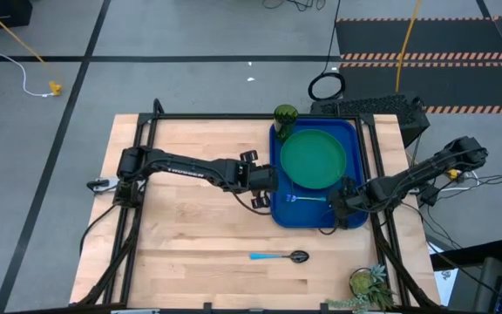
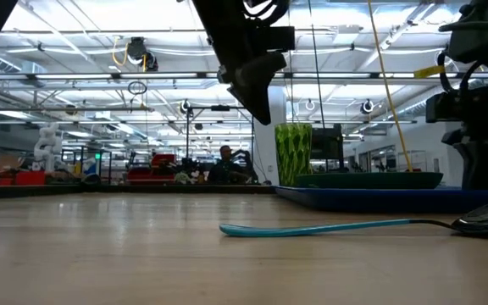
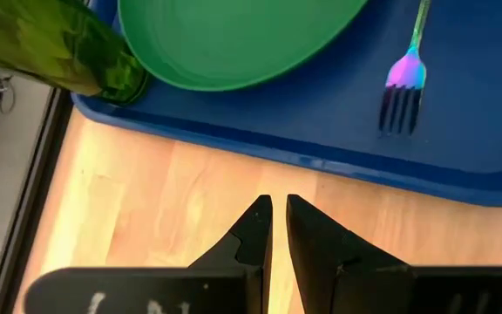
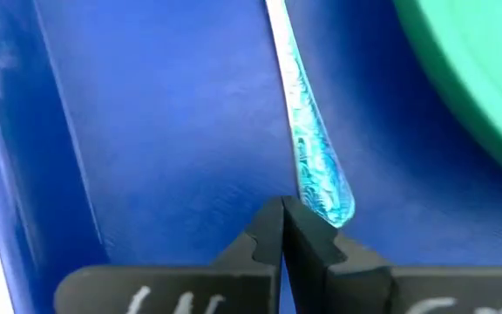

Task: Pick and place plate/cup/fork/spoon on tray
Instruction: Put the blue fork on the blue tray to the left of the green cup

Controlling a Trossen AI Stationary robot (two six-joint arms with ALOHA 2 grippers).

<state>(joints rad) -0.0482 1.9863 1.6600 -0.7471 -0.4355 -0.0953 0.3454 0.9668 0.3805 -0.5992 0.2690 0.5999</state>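
High view: tray (image 1: 353, 131) holds plate (image 1: 313, 159), cup (image 1: 285, 114), fork (image 1: 306, 198).

My wooden table (image 1: 190, 227) carries the tray (image 1: 356, 131), which I take as my landmark; it rests flat on the boards toward the table's far right part. The spoon (image 1: 279, 256) lies directly on the wood on the near side of the tray, well apart from its rim, bowl pointing right. A small potted plant (image 1: 370, 283) stands at the table's near right corner, nearer than the tray and just beyond the spoon's bowl end.
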